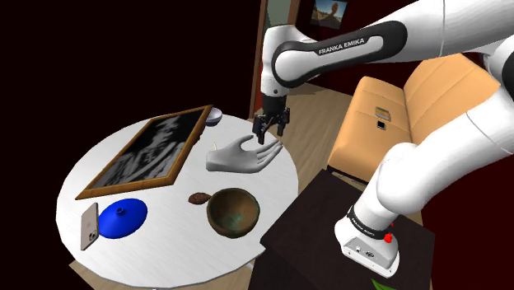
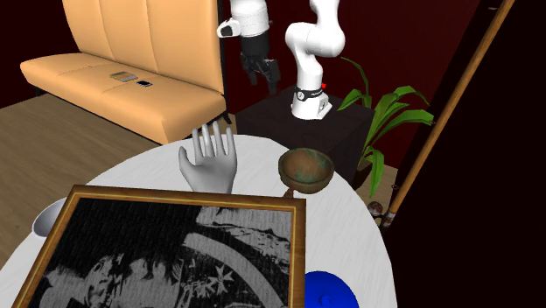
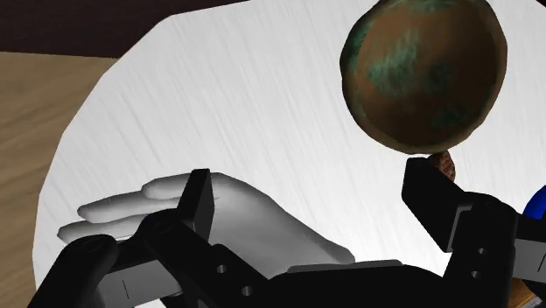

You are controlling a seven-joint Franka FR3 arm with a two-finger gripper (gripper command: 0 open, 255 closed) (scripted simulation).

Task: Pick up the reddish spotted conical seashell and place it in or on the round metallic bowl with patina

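A small reddish-brown spotted seashell (image 1: 198, 198) lies on the round white table (image 1: 165, 239), just left of the bowl in the shoulder view. The round brown bowl (image 1: 232, 211) with green patina stands near the table's front edge. My black gripper (image 1: 271, 132) hangs open in the air above the fingertips of a white hand model (image 1: 243, 155), well away from the shell. In the wrist view the gripper (image 3: 313, 188) holds nothing; the bowl (image 3: 424, 74) lies beyond it and a sliver of the shell (image 3: 444, 162) peeks past the right finger (image 3: 433, 197).
A framed dark picture (image 1: 148, 152), a blue domed lid (image 1: 122, 217), a phone (image 1: 89, 226) and a small grey bowl (image 1: 216, 117) share the table. An orange sofa (image 1: 395, 107) stands behind. A potted plant (image 2: 385, 114) sits beside the stand (image 2: 297, 131).
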